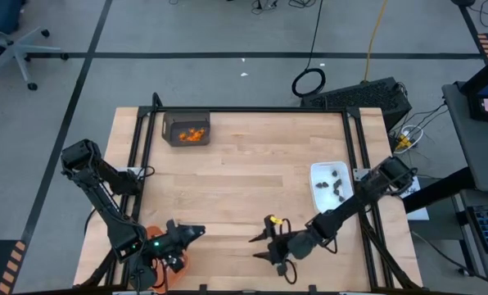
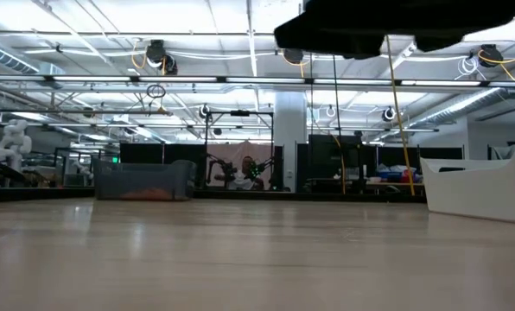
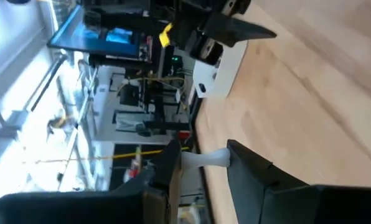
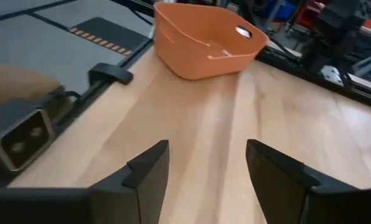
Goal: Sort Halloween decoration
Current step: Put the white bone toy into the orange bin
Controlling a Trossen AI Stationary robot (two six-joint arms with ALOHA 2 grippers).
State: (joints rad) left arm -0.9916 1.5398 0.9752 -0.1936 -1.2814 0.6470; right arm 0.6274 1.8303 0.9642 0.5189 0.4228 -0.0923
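White stick point(image 3: 205, 160) clamped between left gripper point(image 3: 204, 171) fingers, above table point(image 3: 310, 93).

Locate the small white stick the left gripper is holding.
In the left wrist view, the white stick is pinched between the left gripper's fingers, above the table's near edge.

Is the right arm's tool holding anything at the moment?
No, the right tool stands open, with only bare table between its fingers.

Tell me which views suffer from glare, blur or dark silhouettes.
Low view: an arm is a black silhouette against bright ceiling lights. Left wrist view: the window side is washed out, and the white stick is soft. Right wrist view: the orange tray is clear, evenly lit.
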